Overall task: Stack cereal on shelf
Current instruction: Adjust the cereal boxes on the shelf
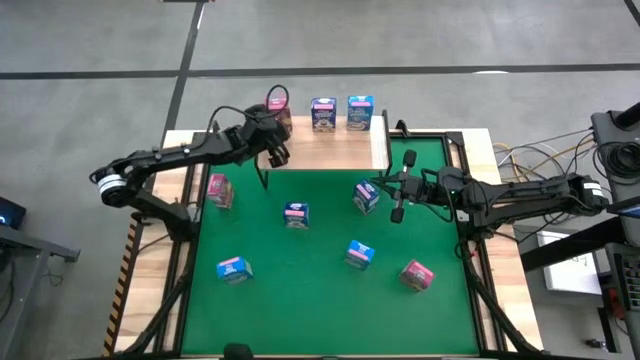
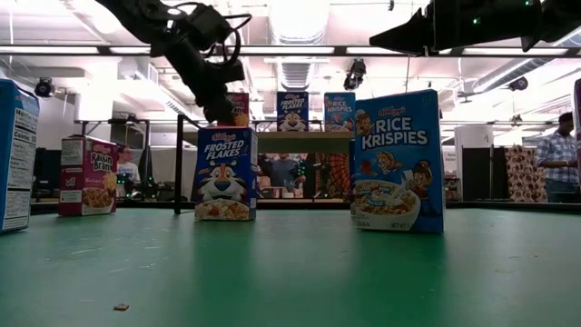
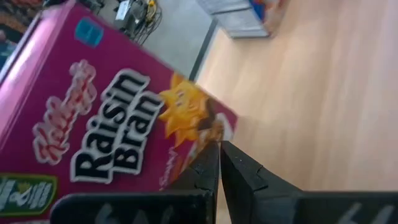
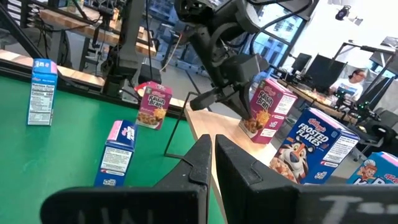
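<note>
The shelf (image 1: pixel 330 140) stands at the mat's far edge. On its wood top stand a pink Raisin Bran cereal box (image 1: pixel 277 100) and two blue ones (image 1: pixel 323 113), (image 1: pixel 360 112). My left gripper (image 3: pixel 219 163) is shut, its tips at the pink box's (image 3: pixel 93 118) lower corner; the right wrist view shows it (image 4: pixel 245 114) slanting down at that box (image 4: pixel 268 107). My right gripper (image 4: pixel 211 146) hangs shut and empty over the mat beside a blue box (image 1: pixel 366 195). Several more boxes stand on the green mat (image 1: pixel 300 300). My left gripper's shut fingertips (image 3: pixel 211 158) stand at the lower corner (image 3: pixel 208 134) of the Raisin Bran box's printed face, coming slanting down from the table's left. The box stands upright on the shelf top. I cannot tell whether the tips touch it.
Loose boxes on the mat: pink (image 1: pixel 219 190), blue (image 1: pixel 296 214), (image 1: pixel 360 254), (image 1: pixel 233 268), pink (image 1: pixel 417 273). In the low view a Frosted Flakes box (image 2: pixel 224 173) and a Rice Krispies box (image 2: pixel 398 159) stand before the shelf. A person (image 2: pixel 556 163) is in the room behind.
</note>
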